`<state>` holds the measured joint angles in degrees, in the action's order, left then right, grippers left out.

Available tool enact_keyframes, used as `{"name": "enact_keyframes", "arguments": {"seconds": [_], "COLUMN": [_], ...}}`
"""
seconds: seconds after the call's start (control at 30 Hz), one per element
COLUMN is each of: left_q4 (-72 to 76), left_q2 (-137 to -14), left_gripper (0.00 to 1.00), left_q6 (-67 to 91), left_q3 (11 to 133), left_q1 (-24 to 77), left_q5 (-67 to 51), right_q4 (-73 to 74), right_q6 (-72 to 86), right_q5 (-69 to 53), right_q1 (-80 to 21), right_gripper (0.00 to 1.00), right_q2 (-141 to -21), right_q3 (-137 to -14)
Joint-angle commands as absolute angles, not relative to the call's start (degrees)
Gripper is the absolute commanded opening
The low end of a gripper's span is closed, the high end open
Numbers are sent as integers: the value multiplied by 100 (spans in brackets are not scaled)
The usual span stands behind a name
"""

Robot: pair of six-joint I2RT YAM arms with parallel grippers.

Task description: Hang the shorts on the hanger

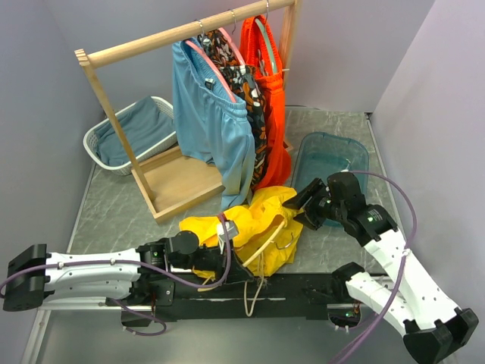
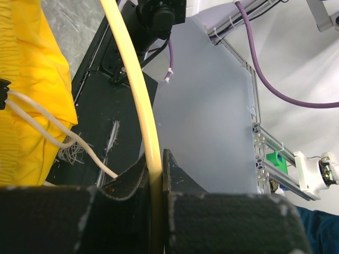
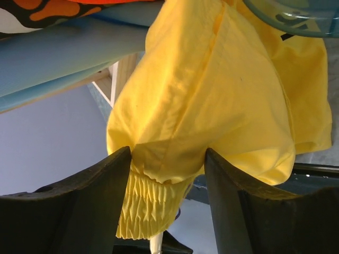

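The left hand (image 2: 155, 166) is pinching the stiff hanger (image 2: 135, 79), and the right hand (image 3: 168, 159) is part open around the shorts (image 3: 212, 90), which are sagging over the hanger above the surface (image 1: 114, 216). Being light and floppy, they are likely best held by the gathered waistband.

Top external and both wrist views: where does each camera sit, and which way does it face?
Top external: above and behind, looking down on the table; left arm and right arm show.
Left wrist: on the left arm, looking along the left gripper, shut on the hanger.
Right wrist: looking along the right gripper, part open around the shorts.
Shared: the shorts appear in all three.
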<state>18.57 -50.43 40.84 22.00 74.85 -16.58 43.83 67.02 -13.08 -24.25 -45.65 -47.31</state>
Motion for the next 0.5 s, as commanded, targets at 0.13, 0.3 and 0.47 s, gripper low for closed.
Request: {"name": "enact_keyframes", "arguments": {"seconds": [0.13,0.3,0.47], "left_q4": [2566,2628,2672], "left_q2": [-5001,-5097,-5404], "left_gripper": [1,1,1], "left_q6": [3805,3762,3691], "left_q3": [2470,2531,2707], "left_q1": [7576,7576,7576], "left_q5": [-1661,-1687,-1652], "right_q4": [4623,4404,4079], "right_q6": [6425,6328,6275], "right_q5": [-931,-1370,-1705], "right_q1": [-2364,-2373,-2391], "right_gripper": [70,72,62], "right_q2": [-4289,-4561,-4527], "right_q3": [-5230,-4922,-4571]}}
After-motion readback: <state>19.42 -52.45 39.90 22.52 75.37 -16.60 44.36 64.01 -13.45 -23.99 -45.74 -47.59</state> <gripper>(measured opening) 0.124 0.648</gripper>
